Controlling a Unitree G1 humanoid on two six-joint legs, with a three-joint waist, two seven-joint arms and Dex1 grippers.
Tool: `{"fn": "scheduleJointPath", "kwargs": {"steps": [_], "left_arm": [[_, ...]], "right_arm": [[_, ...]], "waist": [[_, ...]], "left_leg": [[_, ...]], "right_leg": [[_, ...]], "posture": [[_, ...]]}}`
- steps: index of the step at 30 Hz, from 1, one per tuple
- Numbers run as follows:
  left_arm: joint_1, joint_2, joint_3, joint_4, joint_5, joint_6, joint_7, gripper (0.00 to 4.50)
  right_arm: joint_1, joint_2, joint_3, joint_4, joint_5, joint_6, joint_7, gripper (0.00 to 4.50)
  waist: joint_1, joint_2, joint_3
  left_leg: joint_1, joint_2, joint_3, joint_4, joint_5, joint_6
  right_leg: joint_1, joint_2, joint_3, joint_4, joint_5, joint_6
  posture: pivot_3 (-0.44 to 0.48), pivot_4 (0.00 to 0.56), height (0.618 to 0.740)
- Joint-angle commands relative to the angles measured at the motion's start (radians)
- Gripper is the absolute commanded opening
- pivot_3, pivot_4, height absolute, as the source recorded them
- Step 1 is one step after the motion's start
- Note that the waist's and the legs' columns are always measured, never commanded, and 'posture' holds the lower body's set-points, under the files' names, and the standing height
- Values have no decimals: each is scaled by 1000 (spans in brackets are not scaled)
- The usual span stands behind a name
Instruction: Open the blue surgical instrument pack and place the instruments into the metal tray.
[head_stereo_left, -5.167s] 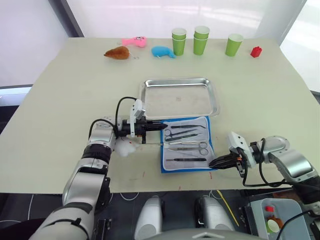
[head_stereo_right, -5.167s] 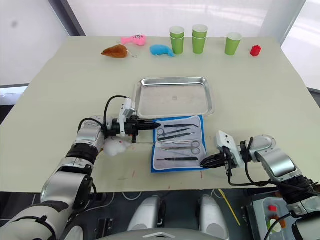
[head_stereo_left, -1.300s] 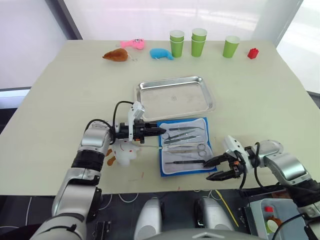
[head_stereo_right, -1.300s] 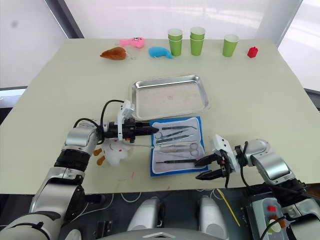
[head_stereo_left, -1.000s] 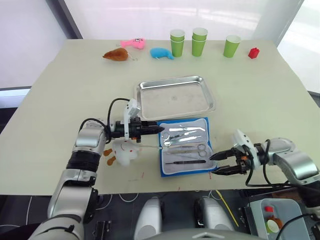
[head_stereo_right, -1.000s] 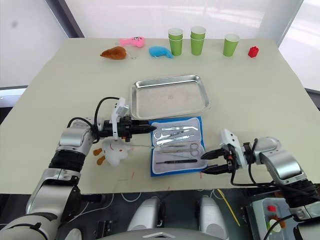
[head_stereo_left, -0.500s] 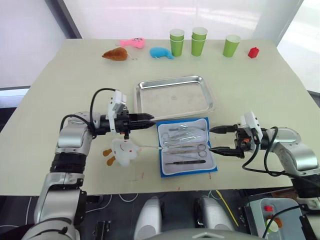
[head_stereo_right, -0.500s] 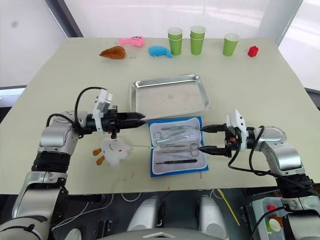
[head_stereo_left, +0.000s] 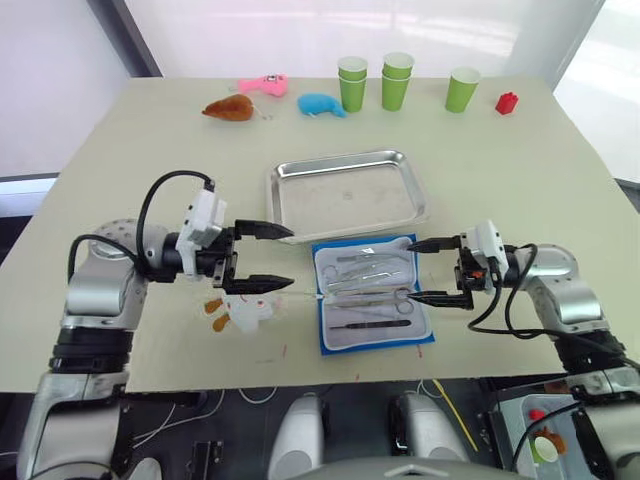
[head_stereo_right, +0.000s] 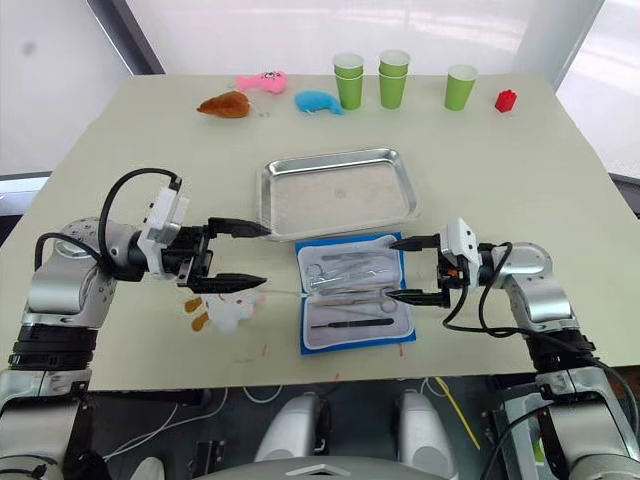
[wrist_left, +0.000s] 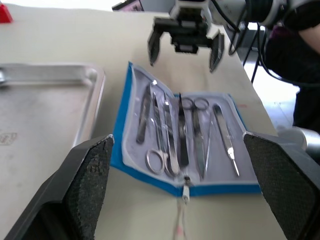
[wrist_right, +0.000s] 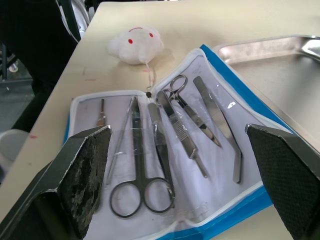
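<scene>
Pack (head_stereo_left: 372, 295) open before tray (head_stereo_left: 347, 192); instruments (wrist_right: 170, 130) inside pack; plush (head_stereo_left: 245, 311) left.

Metal tray (head_stereo_left: 350, 194): shiny brushed steel, glossy rim. Blue surgical instrument pack (wrist_right: 165, 150): blue cloth edge, pale smooth lining, clear glossy plastic strip over instruments (wrist_right: 172, 127), polished silver metal, some darker. Counter (head_stereo_left: 520, 170): matt beige, smooth. White toy (wrist_right: 135, 39): soft plush. Green cups (head_stereo_left: 398, 80): matt paper-like.

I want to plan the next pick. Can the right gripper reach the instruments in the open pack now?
Probably yes. The right gripper is open beside the pack, and the instruments lie within reach under a clear plastic strip.
</scene>
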Motion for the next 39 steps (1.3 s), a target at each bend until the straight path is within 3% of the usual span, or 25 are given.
{"fn": "scheduleJointPath", "kwargs": {"steps": [1, 14, 28, 34, 39], "left_arm": [[4, 12, 23, -46, -29, -31, -18, 4455], [72, -17, 34, -118, -117, 18, 34, 4455], [91, -31, 21, -97, -102, -3, 62, 4455], [69, -61, 13, -41, -69, -27, 102, 4455], [15, -93, -27, 72, 33, -119, 140, 4455]], "right_arm": [[-31, 27, 8, 45, -18, -63, 4, 4500], [-71, 95, 46, 275, -123, -122, -43, 4500], [-29, 107, 65, 296, -164, -118, -97, 4500], [-6, 105, 81, 294, -168, -120, -91, 4500], [1, 102, 98, 327, -183, -127, -79, 4500]], "waist": [[0, 0, 0], [-2, 1, 1], [-3, 1, 1], [-3, 1, 1], [-2, 0, 0]], "left_leg": [[0, 0, 0, 0, 0, 0], [0, 0, 0, 0, 0, 0], [2, 0, 1, 0, 0, 0], [3, 0, 1, 0, 0, 0], [3, 0, 1, 0, 0, 0]], "right_leg": [[0, 0, 0, 0, 0, 0], [0, 0, 1, 0, 0, 0], [0, 0, 1, 1, 0, 0], [1, 0, 1, 2, 0, 0], [1, 0, 1, 2, 0, 0]], "posture": [[0, 150, 740], [0, 150, 740], [0, 150, 740], [0, 150, 740], [0, 150, 740]]}}
